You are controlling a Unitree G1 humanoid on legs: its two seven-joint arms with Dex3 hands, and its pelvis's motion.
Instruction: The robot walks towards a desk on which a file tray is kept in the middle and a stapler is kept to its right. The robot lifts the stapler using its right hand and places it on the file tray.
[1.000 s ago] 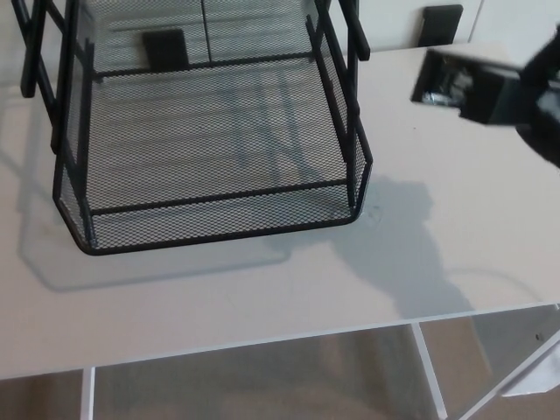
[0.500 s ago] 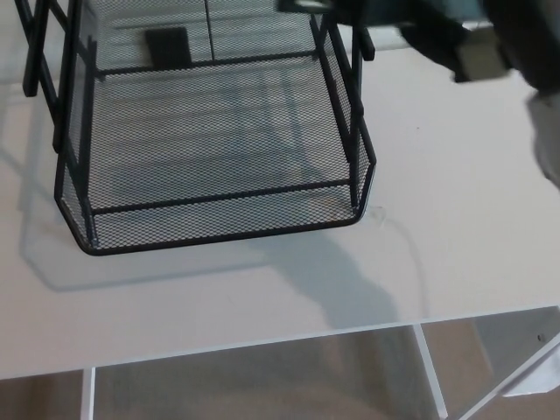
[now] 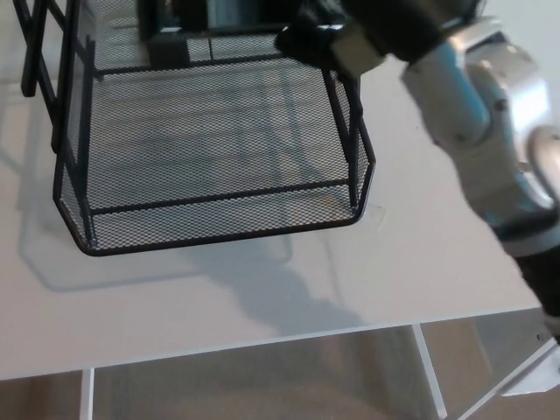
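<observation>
Overhead, right hand above far-right rim of file tray.

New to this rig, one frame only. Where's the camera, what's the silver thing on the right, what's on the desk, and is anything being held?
There is one camera, mounted on a humanoid robot's head and looking down at its work. The pale white desk fills most of the view, and a black wire-mesh file tray stands on it. The silver-and-white limb coming in from the right is the robot's right arm. It ends in a black right hand, which reaches over the tray's far right corner. A dark shape sits at the top edge beyond the hand, but it is cropped and blurred. I cannot identify it or tell whether the hand holds anything. The left hand is not in view.
</observation>
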